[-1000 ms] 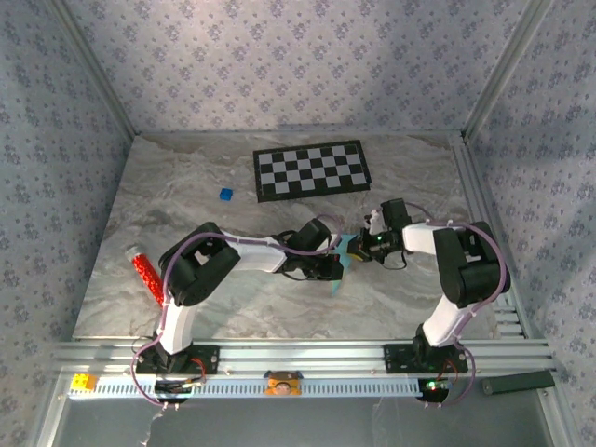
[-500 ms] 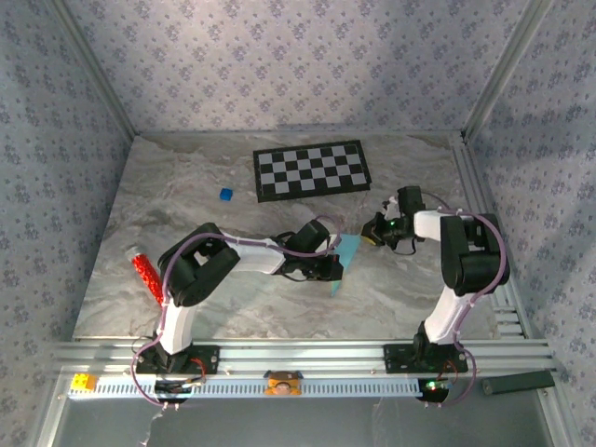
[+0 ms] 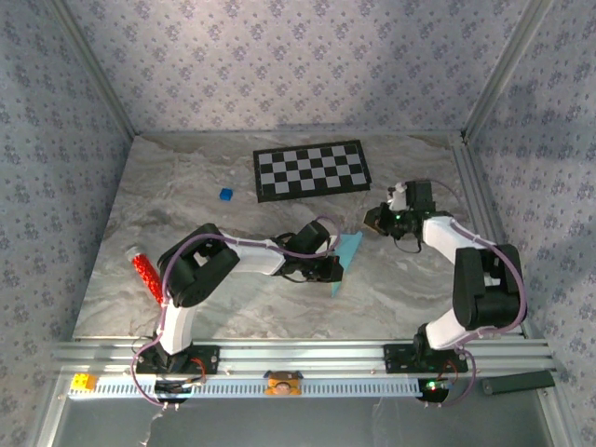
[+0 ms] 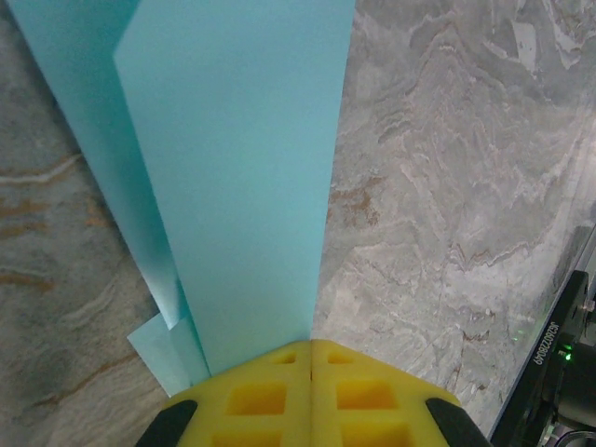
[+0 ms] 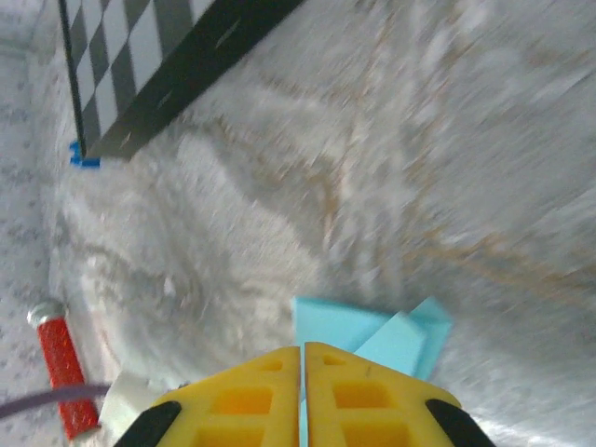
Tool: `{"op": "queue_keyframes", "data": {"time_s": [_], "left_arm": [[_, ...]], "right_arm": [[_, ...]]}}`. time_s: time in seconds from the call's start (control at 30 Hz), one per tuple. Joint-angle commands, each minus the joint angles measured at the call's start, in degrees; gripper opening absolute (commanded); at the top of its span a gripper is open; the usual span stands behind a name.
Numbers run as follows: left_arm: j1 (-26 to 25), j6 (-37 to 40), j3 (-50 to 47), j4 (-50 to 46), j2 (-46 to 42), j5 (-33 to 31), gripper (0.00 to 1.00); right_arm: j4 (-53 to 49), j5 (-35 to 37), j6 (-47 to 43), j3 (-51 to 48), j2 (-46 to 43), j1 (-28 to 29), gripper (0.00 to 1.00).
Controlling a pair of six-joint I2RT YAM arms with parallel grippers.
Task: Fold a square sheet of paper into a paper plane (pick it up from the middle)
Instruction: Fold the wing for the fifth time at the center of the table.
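1. The bench (image 3: 186, 186), a grey marbled surface, was enclosed by patterned walls on three sides, with both arm bases bolted at its near edge.
2. The checkerboard (image 3: 311, 170) was laid flat at the far centre of the bench, well apart from both arms; in the right wrist view it (image 5: 140, 65) was seen at the upper left.
3. The sheet of paper (image 3: 348, 250), light blue and already folded into overlapping layers, was located near the middle of the bench, between the two end effectors. In the left wrist view a long upper layer (image 4: 242, 168) was seen lying over lower layers. In the right wrist view, which was blurred, its folded corners (image 5: 372, 331) were seen just beyond the fingertips.
4. The left end effector (image 3: 333, 268) was positioned at the near-left end of the sheet. Its yellow fingers were closed together (image 4: 310, 349), with the upper layer running in at the tips. Whether that layer was pinched or pressed down could not be told.
5. The right end effector (image 3: 372, 222) was positioned to the right of the sheet, apart from it. Its fingers were closed together (image 5: 302, 354), with nothing between them.
6. A red cylinder (image 3: 144, 270) was laid at the left edge of the bench.
7. A small dark-blue cube (image 3: 225, 195) was placed left of the checkerboard.
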Motion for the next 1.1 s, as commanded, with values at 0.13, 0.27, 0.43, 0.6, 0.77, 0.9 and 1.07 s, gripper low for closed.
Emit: {"op": "queue_keyframes", "data": {"time_s": [0.13, 0.27, 0.43, 0.6, 0.77, 0.9, 1.07], "left_arm": [[-1.2, -0.1, -2.9, -8.6, 1.8, -1.9, 0.0], [-1.2, -0.5, -3.1, -7.7, 1.7, -1.0, 0.0], [-1.1, -0.3, -3.5, -7.8, 0.7, -0.2, 0.0], [-1.9, 0.5, -4.2, -9.0, -1.3, 0.9, 0.0], [-3.2, 1.5, -4.6, -12.5, -2.6, 0.0, 0.0], [-4.3, 1.8, -5.5, -14.8, -3.6, -1.6, 0.0], [-6.0, 2.5, -6.6, -17.3, -4.7, -2.6, 0.0]], "right_arm": [[4.4, -3.5, 4.6, -8.7, 1.3, 7.1, 0.06], [5.7, -3.0, 4.7, -10.2, 3.9, 8.1, 0.04], [1.2, 3.1, 2.6, -9.8, 7.4, 7.5, 0.0], [1.1, 4.9, 2.7, -10.6, 8.5, 6.4, 0.0], [1.0, 5.2, 2.8, -10.6, 9.5, 6.4, 0.0], [0.9, 5.2, 2.9, -10.5, 9.9, 6.4, 0.0], [0.6, 5.3, 2.9, -10.4, 10.0, 6.4, 0.0]]}}
